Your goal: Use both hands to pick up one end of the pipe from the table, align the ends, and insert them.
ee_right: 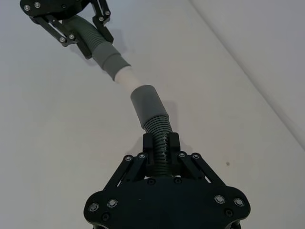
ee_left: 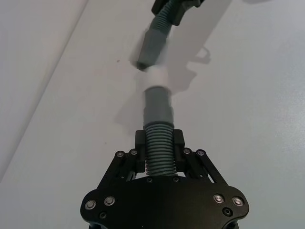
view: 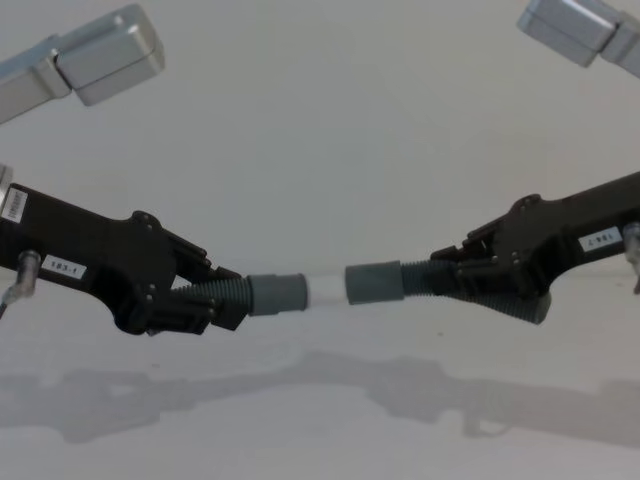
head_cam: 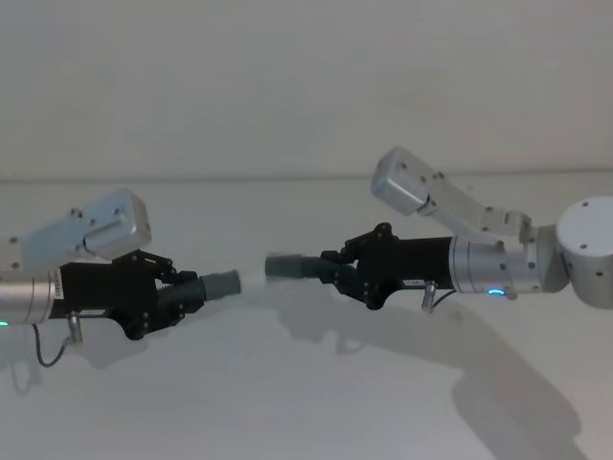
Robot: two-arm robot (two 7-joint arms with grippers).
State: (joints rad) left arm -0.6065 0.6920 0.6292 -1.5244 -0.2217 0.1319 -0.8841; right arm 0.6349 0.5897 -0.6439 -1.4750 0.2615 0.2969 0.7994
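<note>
The white table [head_cam: 306,402] fills the lower half of the head view, bare and matt, crossed by the arms' soft shadows. Behind it, across the top of the frame, a plain pale wall.

Above that surface, both pipe pieces are up in the air. The left gripper [head_cam: 177,292], low at the left of the head view, is clamped on the ribbed hose of the left pipe piece [view: 262,293], with its grey cuff and narrow white tip [view: 325,290] poking toward centre frame. The right gripper [head_cam: 345,268], just right of centre, is clamped on the ribs of the right pipe piece [view: 390,282], its open socket cuff [ee_right: 147,105] facing back at the tip.

So pick-up looks done and alignment is the step in hand. In the chest view the white tip sits right at the socket's mouth, touching or just short; I cannot tell which. The right wrist view shows the two pieces meeting at a slight angle, not in one straight line.

The next move, as I read it, calls for squaring the two axes, then a steady push together along that line. Go in crooked and the tip may catch on the socket rim, or the flexible ribs may buckle.
</note>
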